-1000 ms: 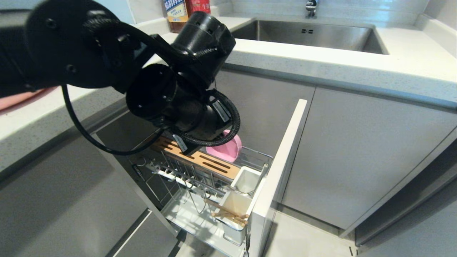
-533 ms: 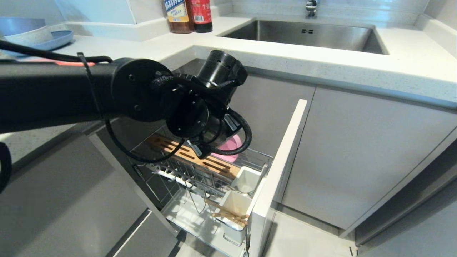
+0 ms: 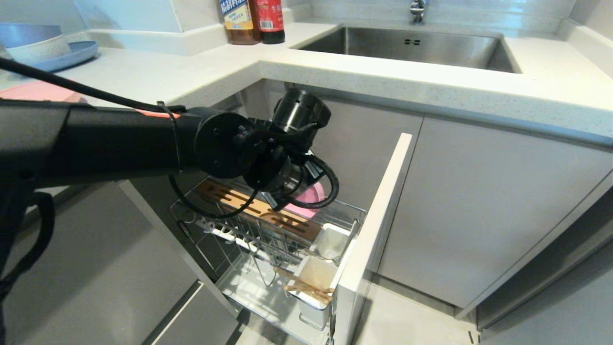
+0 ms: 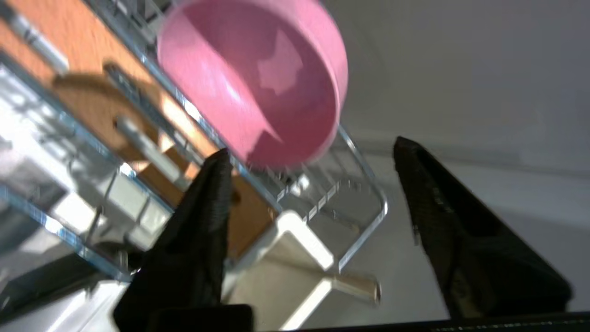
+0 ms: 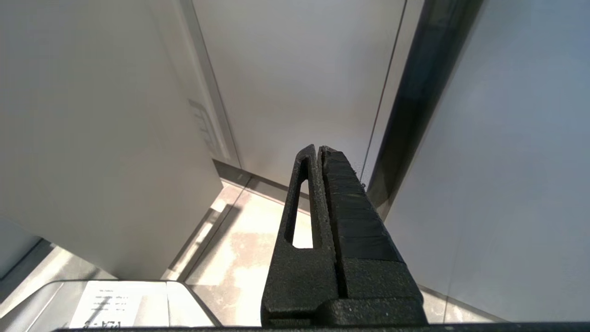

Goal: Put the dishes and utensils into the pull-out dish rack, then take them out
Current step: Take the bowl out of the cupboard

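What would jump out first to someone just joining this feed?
The black left arm reaching across to the pulled-out dish rack, its left gripper open just short of the pink bowl sitting in the rack's top wire tier. Lower down, wooden chopsticks stick out of a white utensil cup.

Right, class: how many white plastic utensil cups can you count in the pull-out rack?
2. One white cup sits beside the end of the wooden strip; the other cup, nearer the front panel, holds the chopsticks. The arm may hide more.
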